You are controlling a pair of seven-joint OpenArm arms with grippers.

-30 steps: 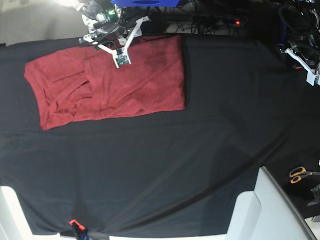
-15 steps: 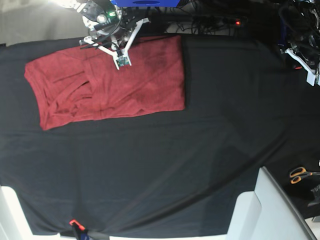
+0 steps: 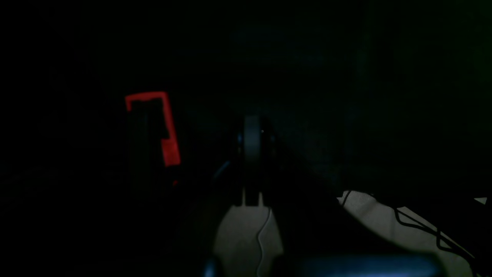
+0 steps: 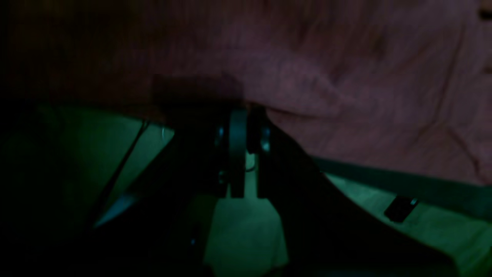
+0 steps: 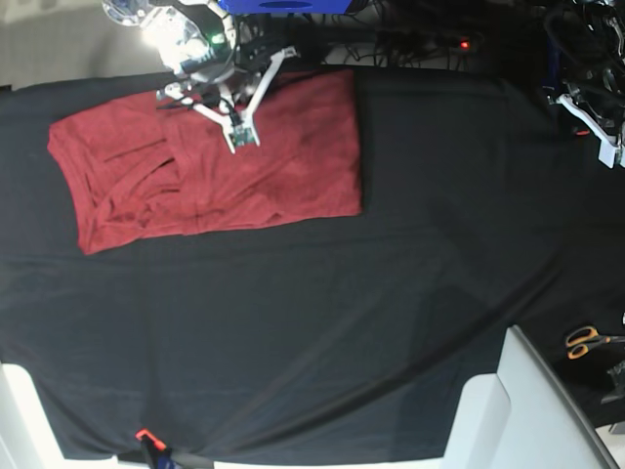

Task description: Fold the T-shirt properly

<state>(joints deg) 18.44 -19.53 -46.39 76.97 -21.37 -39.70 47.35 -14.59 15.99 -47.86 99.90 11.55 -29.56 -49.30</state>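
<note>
The brick-red T-shirt [image 5: 215,161] lies folded into a rough rectangle on the black table cover, at the upper left of the base view. My right gripper [image 5: 200,86] is at the shirt's far edge. In the right wrist view its jaws [image 4: 246,115] stand together, pinching the edge of the T-shirt [image 4: 346,96]. My left gripper [image 5: 594,127] hangs at the far right, away from the shirt. The left wrist view is very dark, and in it the left gripper's [image 3: 251,134] fingers are pressed together with nothing between them.
The black table cover [image 5: 391,293] spreads over the whole table. Orange-handled scissors [image 5: 586,340] lie at the right edge. A white panel [image 5: 527,410] stands at the lower right, and an orange clamp [image 5: 146,436] sits at the front edge. Cables cross the back.
The right gripper has closed its jaws on the shirt's far edge and shifted slightly. The shirt and the left arm have not moved.
</note>
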